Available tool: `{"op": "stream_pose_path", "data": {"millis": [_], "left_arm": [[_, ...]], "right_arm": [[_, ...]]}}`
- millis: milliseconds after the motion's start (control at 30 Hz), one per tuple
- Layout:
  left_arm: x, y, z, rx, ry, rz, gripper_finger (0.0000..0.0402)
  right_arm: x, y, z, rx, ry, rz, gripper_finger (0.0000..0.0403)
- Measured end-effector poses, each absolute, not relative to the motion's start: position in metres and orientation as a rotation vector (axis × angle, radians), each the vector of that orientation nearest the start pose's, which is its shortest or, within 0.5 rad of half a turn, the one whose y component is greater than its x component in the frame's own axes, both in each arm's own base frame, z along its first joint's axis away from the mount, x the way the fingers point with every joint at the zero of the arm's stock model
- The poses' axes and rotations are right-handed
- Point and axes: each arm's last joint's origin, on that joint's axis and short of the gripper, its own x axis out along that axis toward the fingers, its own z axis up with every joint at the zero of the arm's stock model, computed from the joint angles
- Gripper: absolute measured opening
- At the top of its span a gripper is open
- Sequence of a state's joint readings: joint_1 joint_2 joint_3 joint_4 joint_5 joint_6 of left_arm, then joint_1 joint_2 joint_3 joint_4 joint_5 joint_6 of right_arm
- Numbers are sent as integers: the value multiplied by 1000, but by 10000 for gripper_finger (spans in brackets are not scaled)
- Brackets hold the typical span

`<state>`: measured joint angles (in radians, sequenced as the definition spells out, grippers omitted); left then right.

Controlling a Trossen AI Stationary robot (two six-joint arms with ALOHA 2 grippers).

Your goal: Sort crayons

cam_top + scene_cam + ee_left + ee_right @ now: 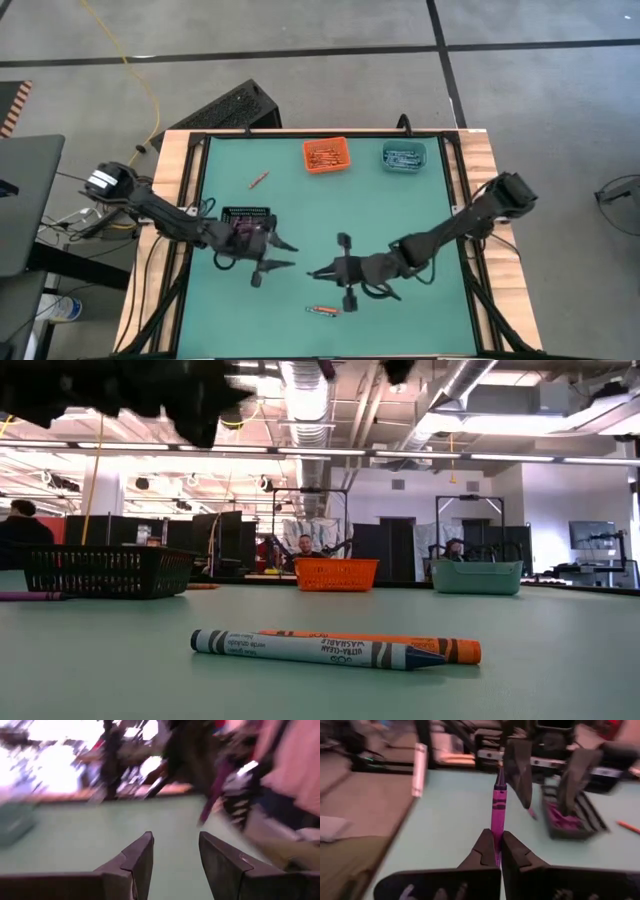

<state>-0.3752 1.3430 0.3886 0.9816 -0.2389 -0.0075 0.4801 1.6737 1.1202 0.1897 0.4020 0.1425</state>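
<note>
Right pincer (497,851) is clamped on one end of a purple crayon (498,805), just beside the black bin (247,224). Left pincer (175,851) hangs open, empty, beside that bin. Crayons seem light, stiff, waxy, snappable: grip mid-length, gently.

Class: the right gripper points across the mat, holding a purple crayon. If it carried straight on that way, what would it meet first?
Probably the left gripper, right ahead of the purple crayon clamped in the right gripper; the black bin lies beyond. Depth is uncertain.
</note>
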Motion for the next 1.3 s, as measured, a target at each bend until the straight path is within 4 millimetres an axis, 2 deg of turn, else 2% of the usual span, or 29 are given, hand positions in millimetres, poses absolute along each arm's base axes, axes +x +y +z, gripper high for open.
{"op": "stream_pose_path", "data": {"millis": [167,500,833,1300], "left_arm": [[234,-88,204,17,-135,-255,146],[244,-93,199,29,-177,-254,146],[245,-91,202,38,-232,-236,146],[246,-86,203,36,-237,-205,146]], "right_arm": [[348,155,255,-11,291,86,8],[355,143,259,-17,245,68,8],[356,139,258,-27,256,60,8],[362,123,258,-21,257,29,8]]}}
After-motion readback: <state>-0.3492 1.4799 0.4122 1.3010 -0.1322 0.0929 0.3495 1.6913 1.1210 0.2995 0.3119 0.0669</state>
